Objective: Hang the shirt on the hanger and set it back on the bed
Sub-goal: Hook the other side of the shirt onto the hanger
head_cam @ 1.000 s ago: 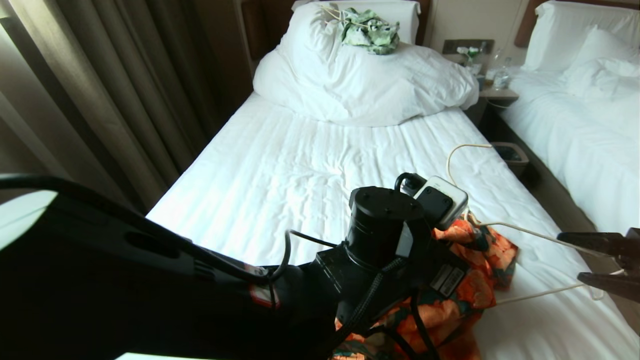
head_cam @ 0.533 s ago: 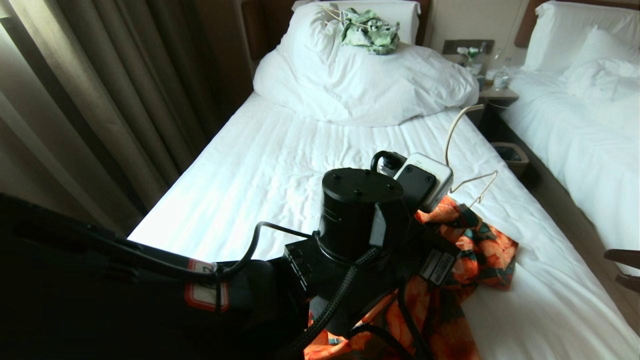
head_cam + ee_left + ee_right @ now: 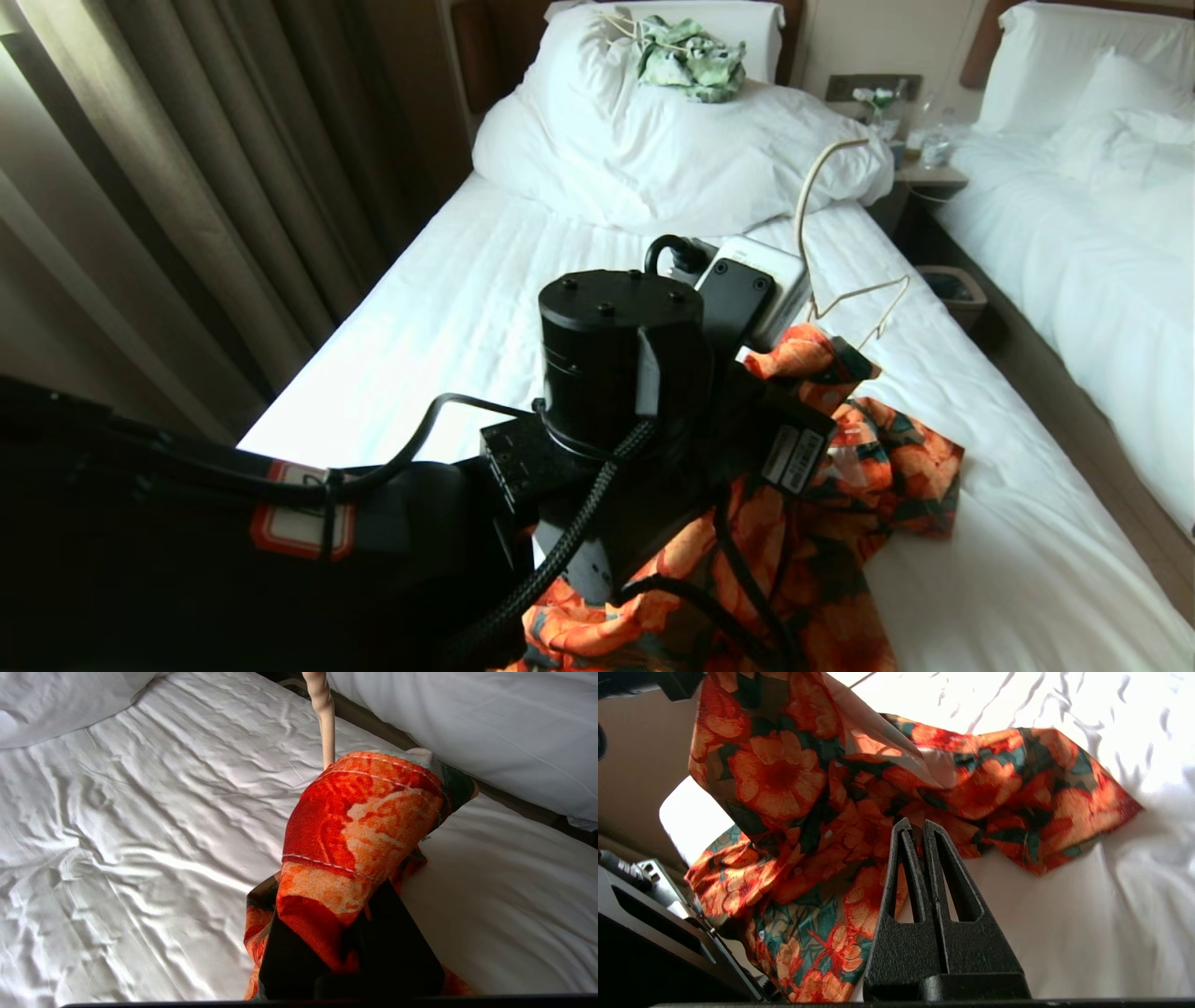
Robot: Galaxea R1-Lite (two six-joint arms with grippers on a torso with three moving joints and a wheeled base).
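Note:
The shirt (image 3: 840, 485), orange flowers on dark green, hangs bunched from my left gripper (image 3: 343, 933) above the near part of the bed (image 3: 504, 308). That gripper is shut on a fold of the shirt (image 3: 355, 826), which drapes over its black fingers. The pale thin hanger (image 3: 805, 215) stands up out of the cloth, hook uppermost; its stem (image 3: 325, 723) also shows in the left wrist view. My right gripper (image 3: 916, 826) is shut and empty, low beside the shirt (image 3: 822, 793), and is out of the head view.
A bunched white duvet (image 3: 672, 159) and a pale green garment (image 3: 691, 56) lie at the bed's head. Curtains (image 3: 187, 187) hang on the left. On the right are a nightstand with bottles (image 3: 924, 154), a bin (image 3: 952, 285) and a second white bed (image 3: 1102, 252).
My left arm has lifted the shirt and hanger up and away, and the hanger has swung upright. The right gripper has come off the hanger, shut, and left the head view.

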